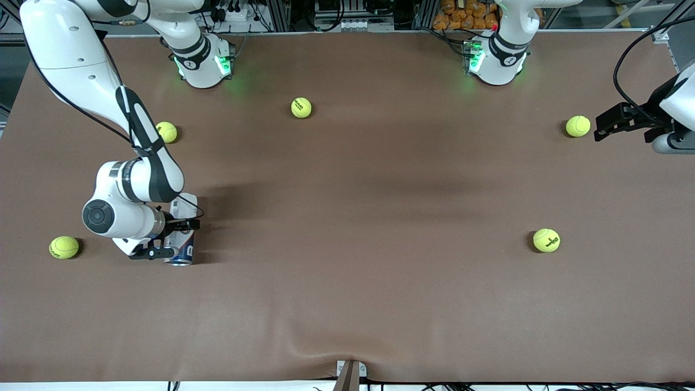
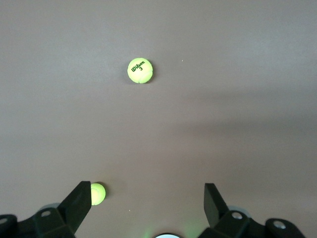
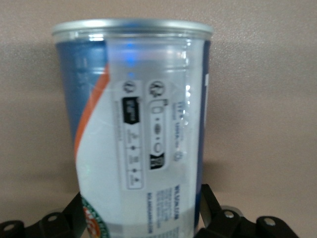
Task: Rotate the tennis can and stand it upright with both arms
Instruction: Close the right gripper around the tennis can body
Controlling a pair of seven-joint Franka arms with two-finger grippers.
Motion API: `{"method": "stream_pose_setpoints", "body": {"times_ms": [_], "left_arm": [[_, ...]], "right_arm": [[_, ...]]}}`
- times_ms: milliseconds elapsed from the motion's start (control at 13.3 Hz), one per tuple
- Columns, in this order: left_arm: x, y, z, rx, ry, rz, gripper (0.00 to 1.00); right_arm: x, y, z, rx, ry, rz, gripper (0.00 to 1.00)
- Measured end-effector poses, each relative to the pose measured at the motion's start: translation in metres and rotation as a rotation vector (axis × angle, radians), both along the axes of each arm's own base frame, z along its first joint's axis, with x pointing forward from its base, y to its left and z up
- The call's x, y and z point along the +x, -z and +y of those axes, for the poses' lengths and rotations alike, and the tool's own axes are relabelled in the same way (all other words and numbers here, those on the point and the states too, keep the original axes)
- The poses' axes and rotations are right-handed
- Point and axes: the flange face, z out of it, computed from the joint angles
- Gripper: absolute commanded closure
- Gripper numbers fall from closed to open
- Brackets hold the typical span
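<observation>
The right gripper [image 1: 175,239] sat low on the table [image 1: 347,217] with the tennis can [image 1: 182,241] lying between its fingers.

Its fingers [image 3: 210,203] stood on both sides of the can, but I could not tell if they squeezed it. The left gripper [image 2: 147,201] waited up high, fingers wide apart, over a tennis ball [image 2: 140,70].

You see the tennis can [image 1: 183,247] lying on its side on the brown table [image 1: 347,271], toward the right arm's end, some way from the tennis ball [image 1: 64,247] there. It's a clear tube with a blue, white and orange label and a white panel of small print. Its silver metal rim points toward the front camera, and its length runs back toward the bases.
</observation>
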Motion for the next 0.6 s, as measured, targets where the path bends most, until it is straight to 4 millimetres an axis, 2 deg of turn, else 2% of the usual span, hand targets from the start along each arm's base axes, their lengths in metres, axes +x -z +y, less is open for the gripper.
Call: {"method": "stream_pose_setpoints", "body": {"times_ms": [375, 525, 600], "left_arm": [[0.000, 0.000, 0.002, 0.000, -0.004, 0.000, 0.00], [0.000, 0.000, 0.005, 0.000, -0.008, 0.000, 0.00], [0.000, 0.000, 0.005, 0.000, -0.010, 0.000, 0.00]], "right_arm": [[0.002, -0.003, 0.004, 0.002, -0.007, -0.006, 0.32], [0.007, -0.008, 0.017, 0.005, -0.027, -0.020, 0.31], [0.010, -0.014, 0.029, 0.006, -0.046, -0.027, 0.32]]}}
